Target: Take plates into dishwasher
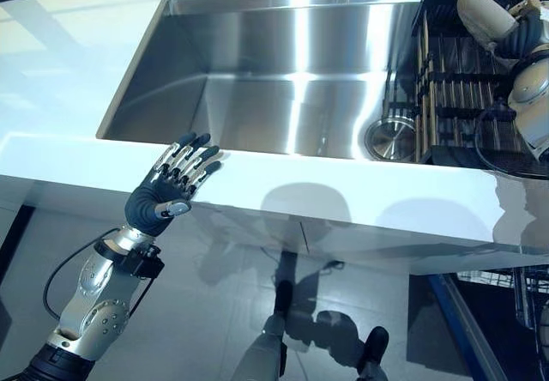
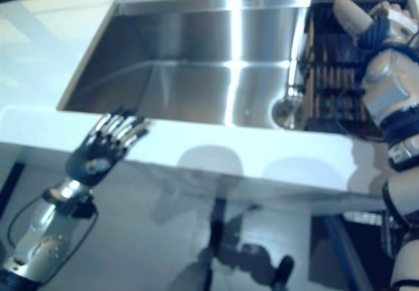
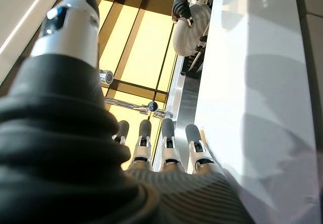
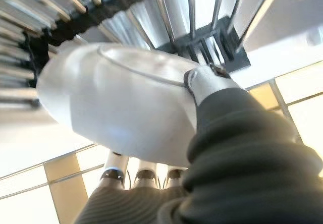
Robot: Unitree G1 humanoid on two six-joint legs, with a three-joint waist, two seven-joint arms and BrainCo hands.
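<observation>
A white plate (image 1: 482, 14) is tilted above the black dish rack (image 1: 455, 98) in the right end of the steel sink. My right hand (image 1: 525, 36) is shut on the plate (image 4: 116, 103), thumb over its rim and fingers behind it. The same plate (image 2: 352, 14) shows at the top right in the right eye view. My left hand (image 1: 171, 185) is open, fingers straight, resting against the front edge of the white counter (image 1: 326, 188) before the left part of the sink. Its fingers (image 3: 166, 138) hold nothing.
The deep steel sink (image 1: 283, 81) has a round drain (image 1: 390, 136) next to the rack and a tap at the back edge. An open dishwasher with wire racks (image 1: 515, 312) shows at the lower right, below the counter. Grey tiled floor lies below.
</observation>
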